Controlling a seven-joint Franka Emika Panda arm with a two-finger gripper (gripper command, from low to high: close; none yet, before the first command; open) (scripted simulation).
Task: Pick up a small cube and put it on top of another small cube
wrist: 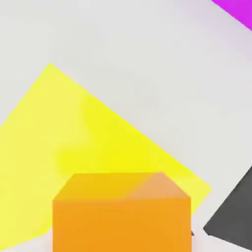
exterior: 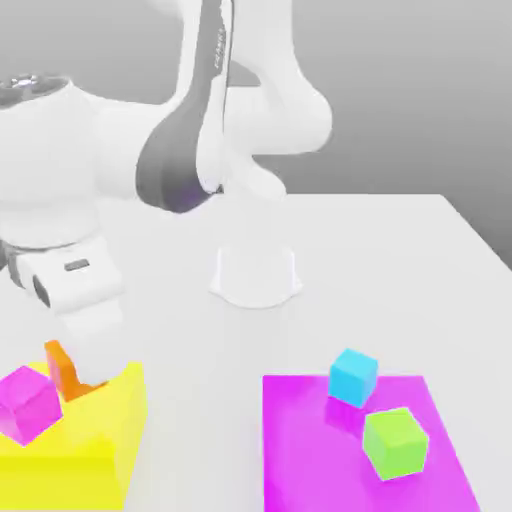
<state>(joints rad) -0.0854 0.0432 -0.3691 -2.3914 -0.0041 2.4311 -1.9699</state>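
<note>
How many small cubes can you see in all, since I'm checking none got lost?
4. In the exterior view, an orange cube and a pink cube at the yellow block; a cyan cube and a green cube at the magenta slab. Others could be hidden.

smooth matt yellow block [exterior: 85, 440], plain matt orange cube [exterior: 64, 372], glossy-ish white plastic-look arm [exterior: 130, 150] w/ dk grey trim

I count four small plain cubes: one orange [exterior: 58, 366], one magenta-pink [exterior: 27, 405], one cyan [exterior: 353, 378] and one lime-green [exterior: 395, 443]. I count also two flat-topped blocks: one yellow [exterior: 75, 455], at seven o'clock in the exterior view, and one magenta slab [exterior: 320, 450], at five o'clock.
</note>
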